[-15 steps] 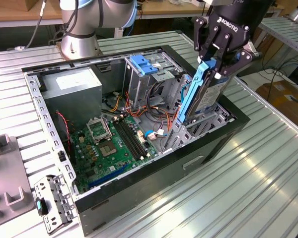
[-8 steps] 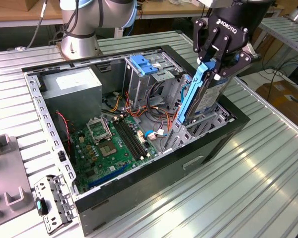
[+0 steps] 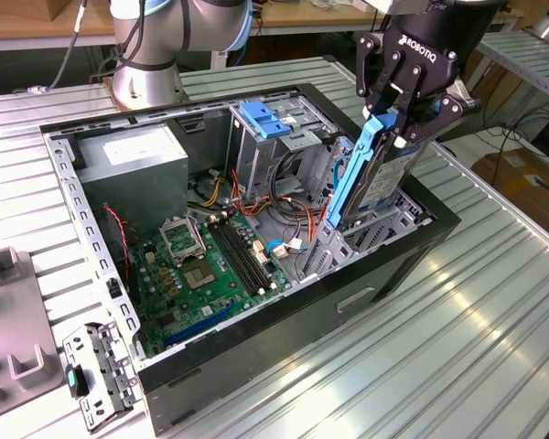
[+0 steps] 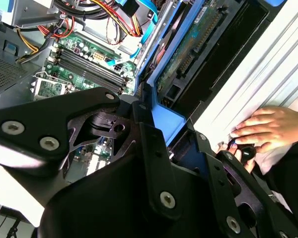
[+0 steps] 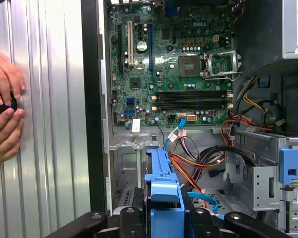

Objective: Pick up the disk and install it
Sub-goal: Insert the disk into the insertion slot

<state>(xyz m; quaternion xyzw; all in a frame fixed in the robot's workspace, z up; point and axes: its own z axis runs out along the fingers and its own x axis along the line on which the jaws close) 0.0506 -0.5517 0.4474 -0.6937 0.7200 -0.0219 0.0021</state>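
My claw (image 3: 391, 121) is black; the disk (image 3: 351, 181) bright blue around grey; the motherboard (image 3: 201, 274) green; the table (image 3: 476, 320) ribbed silver.

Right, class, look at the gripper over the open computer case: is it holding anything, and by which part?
The gripper is shut on the disk, clamping the top end of its blue carrier; the lower end reaches into the computer case.
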